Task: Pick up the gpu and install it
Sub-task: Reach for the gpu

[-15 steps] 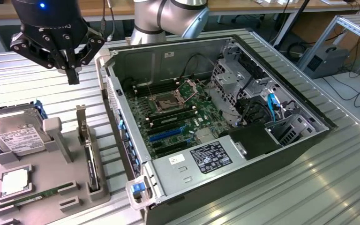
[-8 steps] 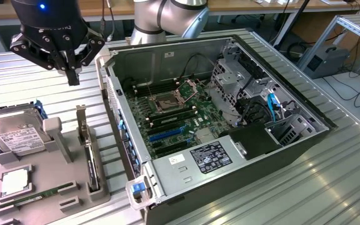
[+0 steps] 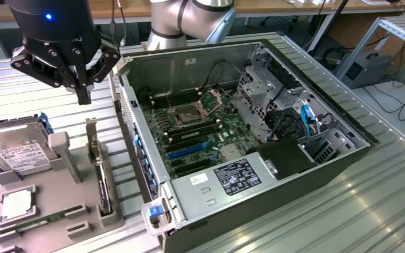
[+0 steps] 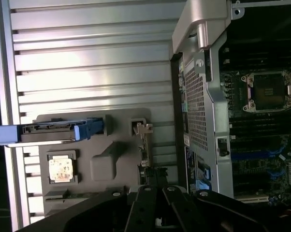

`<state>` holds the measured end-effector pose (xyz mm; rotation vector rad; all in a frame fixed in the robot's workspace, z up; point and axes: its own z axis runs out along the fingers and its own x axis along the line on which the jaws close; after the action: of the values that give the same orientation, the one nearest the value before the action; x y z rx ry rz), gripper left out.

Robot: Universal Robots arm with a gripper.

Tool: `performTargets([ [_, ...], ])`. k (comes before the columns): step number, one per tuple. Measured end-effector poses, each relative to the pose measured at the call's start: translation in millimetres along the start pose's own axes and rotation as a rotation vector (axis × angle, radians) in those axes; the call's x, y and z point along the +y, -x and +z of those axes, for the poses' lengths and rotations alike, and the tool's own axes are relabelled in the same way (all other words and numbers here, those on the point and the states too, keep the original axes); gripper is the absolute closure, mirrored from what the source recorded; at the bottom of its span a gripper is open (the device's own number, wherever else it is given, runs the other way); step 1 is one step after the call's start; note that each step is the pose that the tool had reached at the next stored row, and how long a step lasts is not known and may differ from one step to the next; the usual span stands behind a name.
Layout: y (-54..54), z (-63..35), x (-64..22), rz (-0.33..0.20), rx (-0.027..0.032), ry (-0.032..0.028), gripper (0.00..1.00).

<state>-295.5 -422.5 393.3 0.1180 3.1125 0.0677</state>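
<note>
The gpu (image 3: 101,182) stands on edge in the grey holder (image 3: 51,203), not yet lifted. Open computer case (image 3: 273,211) sits at the exterior view's right, just beside the holder. A hard drive (image 3: 19,153) shares that holder. Your gripper (image 3: 83,97) hangs above the gpu's bracket end, closed and empty.

the gpu (image 3: 103,182) stands on its long edge in a slot of the grey holder (image 3: 72,184), a thin dark board that i see almost edge-on. its pale metal bracket rises upright at the end farther from the exterior camera. it sits on the holder's side nearest the open computer case (image 3: 273,205), just beside the case wall, not inside it. i have no hold on it.
</note>
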Motion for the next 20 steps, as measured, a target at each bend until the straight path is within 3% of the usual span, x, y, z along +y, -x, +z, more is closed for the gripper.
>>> performTargets([
  [6,1.4,-1.0,-23.8,0.0,0.0,0.0001,0.89],
  [20,2.5,-2.7,-63.1,0.0,0.0,0.0,0.89],
])
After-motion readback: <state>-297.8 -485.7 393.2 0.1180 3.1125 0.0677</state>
